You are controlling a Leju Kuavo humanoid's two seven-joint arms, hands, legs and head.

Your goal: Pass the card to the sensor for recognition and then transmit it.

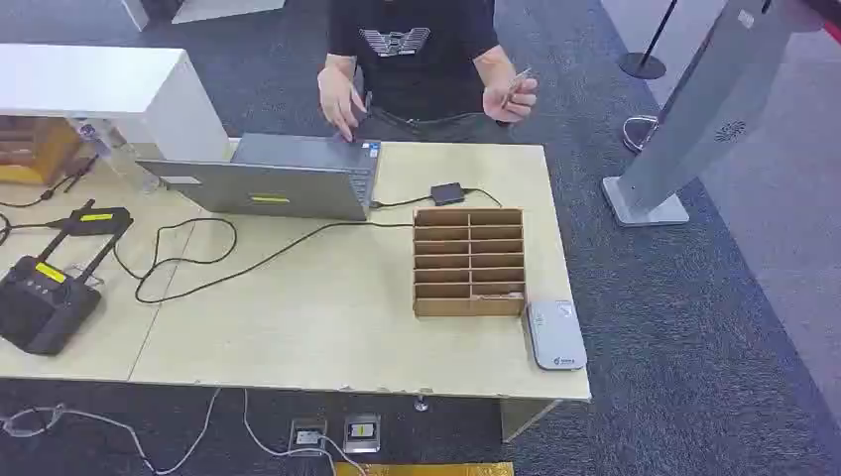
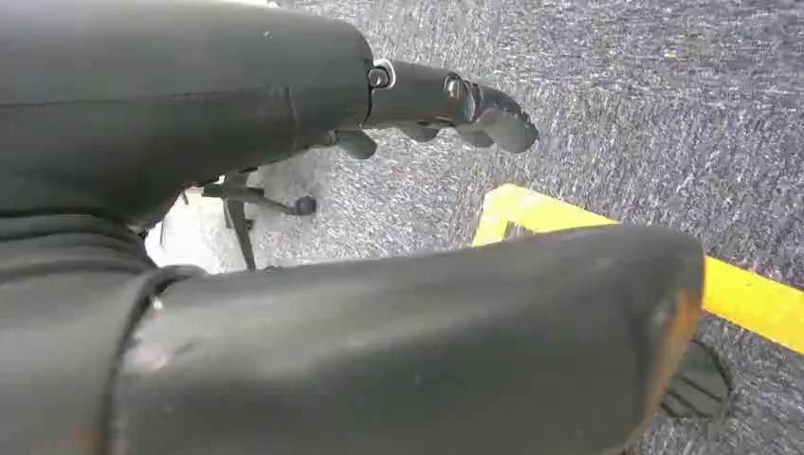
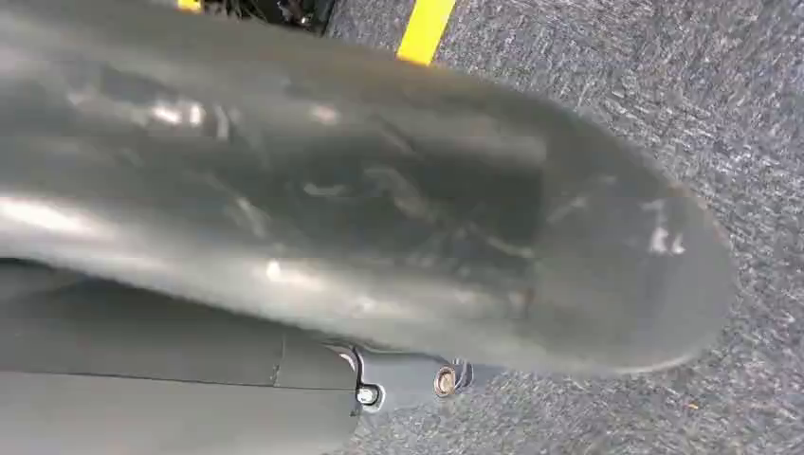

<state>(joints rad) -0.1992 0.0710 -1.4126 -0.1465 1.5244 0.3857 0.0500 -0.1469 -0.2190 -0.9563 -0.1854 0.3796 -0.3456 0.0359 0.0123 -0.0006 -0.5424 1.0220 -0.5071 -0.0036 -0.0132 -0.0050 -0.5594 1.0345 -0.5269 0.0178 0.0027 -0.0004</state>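
Before me the pale wooden worktop (image 1: pixel 327 327) carries a grey laptop (image 1: pixel 268 183) and a cardboard slot organiser (image 1: pixel 468 262). Just beside the organiser lies the grey sensor (image 1: pixel 555 334). A black controller (image 1: pixel 40 297) sits at my left.

Table (image 1: pixel 327 317): pale wood-look top, matt. Slotted rack (image 1: pixel 468 262): brown cardboard or thin wood, dull. Floor carpet (image 1: pixel 694 327): grey, rough weave; card reader (image 1: pixel 555 335): smooth grey plastic.

You looked down on a pale wooden counter (image 1: pixel 327 327) standing on dark grey carpet (image 1: pixel 694 337), with a white cabinet (image 1: pixel 99 84) at its far left, a tilted grey kiosk stand (image 1: pixel 694 119) to the right, and yellow floor tape (image 2: pixel 740 294).
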